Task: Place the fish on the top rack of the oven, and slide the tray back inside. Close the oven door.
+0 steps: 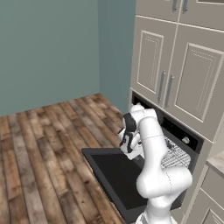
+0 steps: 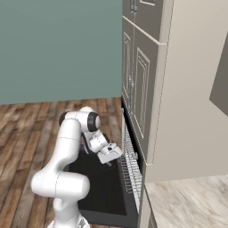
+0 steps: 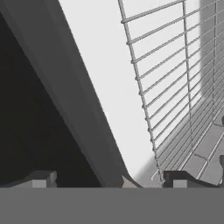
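The oven (image 1: 175, 127) stands open, and its black oven door (image 1: 114, 174) lies flat over the floor. The top rack (image 1: 177, 155), a silver wire grid, sticks partway out over the door. In the right base view the rack (image 2: 130, 167) shows nearly edge-on above the door (image 2: 95, 182). My gripper (image 1: 130, 148) hovers over the door's inner end, close to the rack's front left corner. The hand view shows the gripper (image 3: 109, 181) open, fingertips (image 3: 41, 179) wide apart, the rack wires (image 3: 175, 65) to the right and the dark door (image 3: 30, 113) to the left. The fish is out of view.
Beige cabinet doors (image 1: 192, 83) with silver handles rise above the oven. A pale counter (image 2: 191, 200) lies to the oven's right. Wooden floor (image 1: 43, 153) stretches left of the open door, bounded by a teal wall (image 1: 48, 48).
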Robot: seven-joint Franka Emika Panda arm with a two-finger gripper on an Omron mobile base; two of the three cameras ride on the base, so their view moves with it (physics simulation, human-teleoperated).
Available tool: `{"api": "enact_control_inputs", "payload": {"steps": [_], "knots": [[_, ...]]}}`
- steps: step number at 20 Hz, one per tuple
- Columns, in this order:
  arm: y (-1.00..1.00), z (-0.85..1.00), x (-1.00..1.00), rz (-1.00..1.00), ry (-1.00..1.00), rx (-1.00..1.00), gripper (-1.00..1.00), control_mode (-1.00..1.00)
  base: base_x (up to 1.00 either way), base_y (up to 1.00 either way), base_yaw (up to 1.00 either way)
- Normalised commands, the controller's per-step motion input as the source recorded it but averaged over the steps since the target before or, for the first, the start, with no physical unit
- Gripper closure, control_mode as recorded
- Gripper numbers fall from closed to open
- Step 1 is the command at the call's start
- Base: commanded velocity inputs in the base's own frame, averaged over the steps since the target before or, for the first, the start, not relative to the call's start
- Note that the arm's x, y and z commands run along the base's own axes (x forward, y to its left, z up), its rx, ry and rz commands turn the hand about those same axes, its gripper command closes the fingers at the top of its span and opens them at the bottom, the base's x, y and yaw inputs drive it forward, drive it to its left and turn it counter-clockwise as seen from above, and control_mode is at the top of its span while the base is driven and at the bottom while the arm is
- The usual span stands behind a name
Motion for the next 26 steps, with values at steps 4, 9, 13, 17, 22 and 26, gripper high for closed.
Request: {"api": "enact_control_inputs", "payload": {"steps": [4, 9, 13, 17, 22, 26], "knots": [[-0.69, 0.0, 0.21, -0.14, -0.1, -0.16, -1.0, -1.0, 0.0, 0.0, 0.0], [-0.57, 0.0, 0.17, -0.11, -0.1, -0.15, -1.0, -1.0, 0.0, 0.0, 0.0], [-0.48, 0.01, 0.16, -0.08, -0.1, -0.14, -1.0, -1.0, 0.0, 0.0, 0.0], [-0.11, 0.25, -0.18, -0.01, -0.12, -0.06, -1.0, -1.0, 0.0, 0.0, 0.0], [0.52, 0.45, -0.93, 0.15, -0.06, 0.0, -1.0, -1.0, 0.0, 0.0, 0.0], [0.99, 0.51, -1.0, 0.31, 0.0, -0.02, -1.0, -1.0, 0.0, 0.0, 0.0]]}}
